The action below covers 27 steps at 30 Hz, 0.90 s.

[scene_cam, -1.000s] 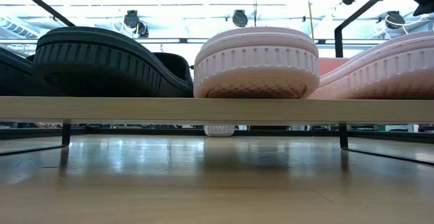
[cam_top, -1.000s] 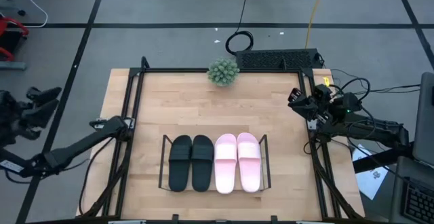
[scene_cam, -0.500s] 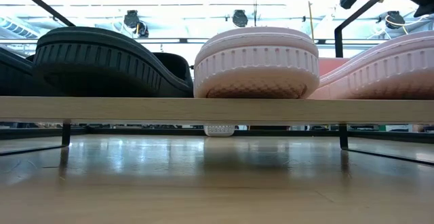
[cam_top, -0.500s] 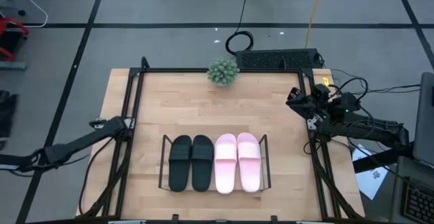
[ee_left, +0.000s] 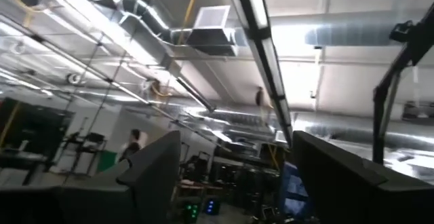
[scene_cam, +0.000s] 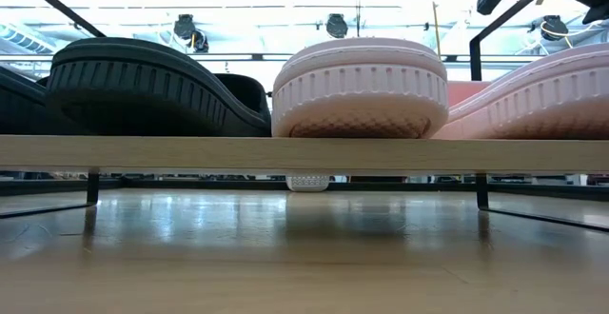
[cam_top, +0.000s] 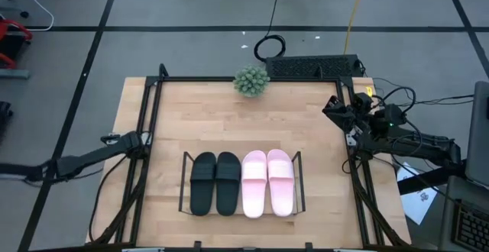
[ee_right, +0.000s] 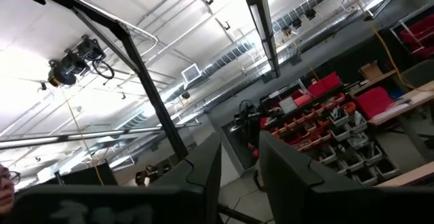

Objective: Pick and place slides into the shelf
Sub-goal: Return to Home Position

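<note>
The four slides lie side by side in the shelf [cam_top: 183,185] near the table's near edge, soles down. The black pair [cam_top: 215,183] is on the left and the pale pink pair [cam_top: 267,183] on the right. The low view shows their ends over the shelf's front edge: two black [scene_cam: 143,86], two pink [scene_cam: 360,86]. My right gripper [cam_top: 335,111] hovers at the table's right edge, its fingers a narrow gap apart [ee_right: 241,173], touching nothing. My left gripper [ee_left: 234,163] is off the table's left side, open and pointing up at the ceiling.
A small green plant ball [cam_top: 250,82] sits at the table's far edge. The black table frame [cam_top: 153,107] runs along the left, far and right sides. A black box [cam_top: 313,66] and cables lie beyond the far edge. Bare wood [cam_top: 244,126] lies between plant and shelf.
My left arm has drawn back toward the left, away from the table, and its gripper has slid past the high view's left edge. The slides and the shelf have stayed where they were.
</note>
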### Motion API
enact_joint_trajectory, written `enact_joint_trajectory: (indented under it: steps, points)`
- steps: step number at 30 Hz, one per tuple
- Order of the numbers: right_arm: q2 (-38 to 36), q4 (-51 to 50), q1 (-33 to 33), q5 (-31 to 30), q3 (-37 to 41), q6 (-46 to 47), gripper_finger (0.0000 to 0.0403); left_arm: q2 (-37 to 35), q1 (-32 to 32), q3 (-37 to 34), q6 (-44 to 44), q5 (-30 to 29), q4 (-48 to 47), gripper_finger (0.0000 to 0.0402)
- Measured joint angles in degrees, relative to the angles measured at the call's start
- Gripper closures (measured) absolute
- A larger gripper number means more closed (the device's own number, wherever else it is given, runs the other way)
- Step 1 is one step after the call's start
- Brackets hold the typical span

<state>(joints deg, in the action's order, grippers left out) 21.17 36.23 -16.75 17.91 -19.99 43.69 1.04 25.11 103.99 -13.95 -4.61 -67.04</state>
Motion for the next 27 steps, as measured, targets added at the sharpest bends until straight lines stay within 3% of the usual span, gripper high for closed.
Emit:
enact_joint_trajectory:
  steps: [5,10,16,21,27]
  points:
    - [0.2,0.0,0.0,-0.9,0.0,-1.1,0.0312,-0.1,-10.0,-5.2,2.3,-4.8,4.0,0.0117]
    - [1.4,0.0,0.0,-2.9,-0.1,-1.1,0.0312,0.1,-21.4,-18.8,2.2,-8.9,5.5,0.0117]
    - [3.0,-0.1,0.0,-2.8,-0.1,-1.0,0.0312,0.1,-32.0,-34.8,1.6,-10.3,17.6,0.0117]
    - [3.1,0.0,0.0,0.4,-0.1,-0.7,0.0312,0.0,-33.4,-44.0,-1.4,-10.1,21.0,0.0117]
    - [3.1,0.0,0.0,1.8,-0.1,0.2,0.0312,-0.6,-29.3,-52.9,-2.9,-9.4,28.0,0.0117]
